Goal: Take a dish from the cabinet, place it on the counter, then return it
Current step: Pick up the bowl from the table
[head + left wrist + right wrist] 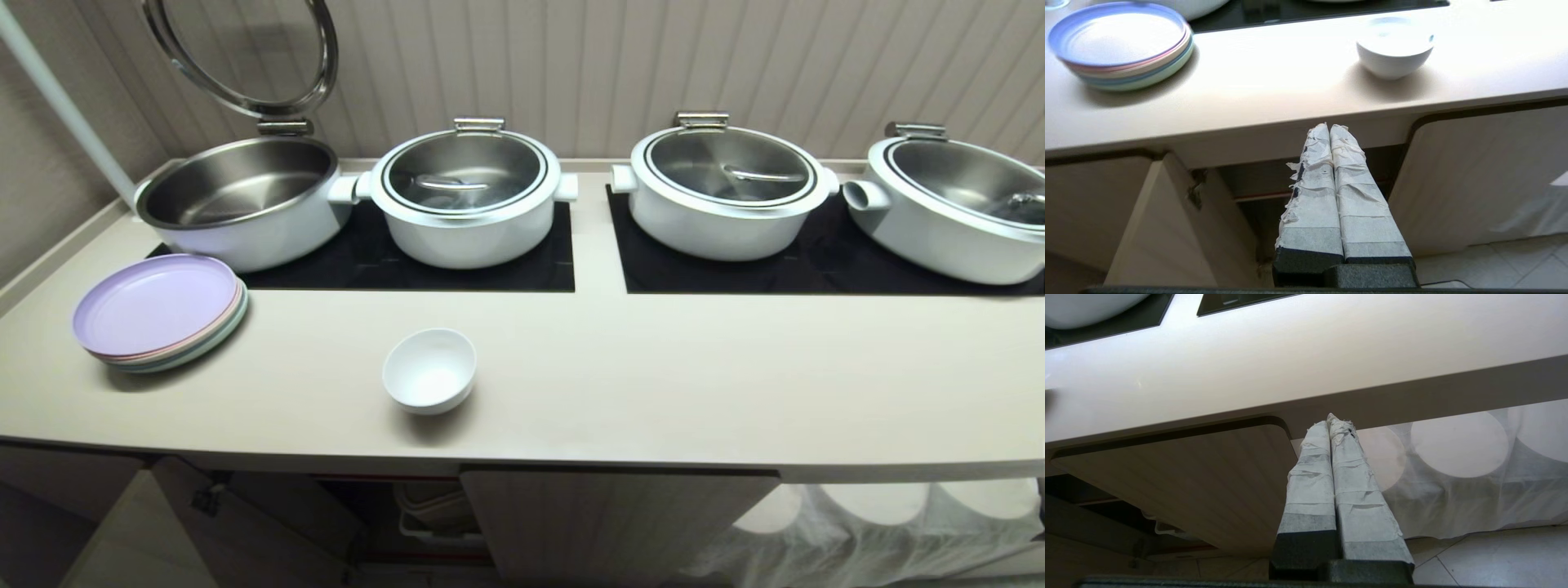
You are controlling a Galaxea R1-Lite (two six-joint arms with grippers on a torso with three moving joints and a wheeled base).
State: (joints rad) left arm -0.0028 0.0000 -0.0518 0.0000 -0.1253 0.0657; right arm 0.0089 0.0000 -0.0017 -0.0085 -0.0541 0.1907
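The dish (429, 370), a small white bowl, stands upright on the cream counter (653, 384) near its front edge; in the left wrist view the dish (1394, 51) sits up and to the right of my fingers. Below the counter the cabinet (604, 514) has its left door (1163, 228) swung open and its right door (1478, 175) closed. My left gripper (1329, 127) hangs shut and empty in front of the dark opening, under the counter edge. My right gripper (1329, 419) is shut and empty too, low before the closed door (1200, 477). Neither arm shows in the head view.
A stack of pastel plates (159, 310) lies at the counter's left. Several big white pots (469, 196) stand on two black mats (424, 261) at the back, the leftmost with its lid (245, 57) raised. A white cloth (1474, 477) hangs right of the cabinet.
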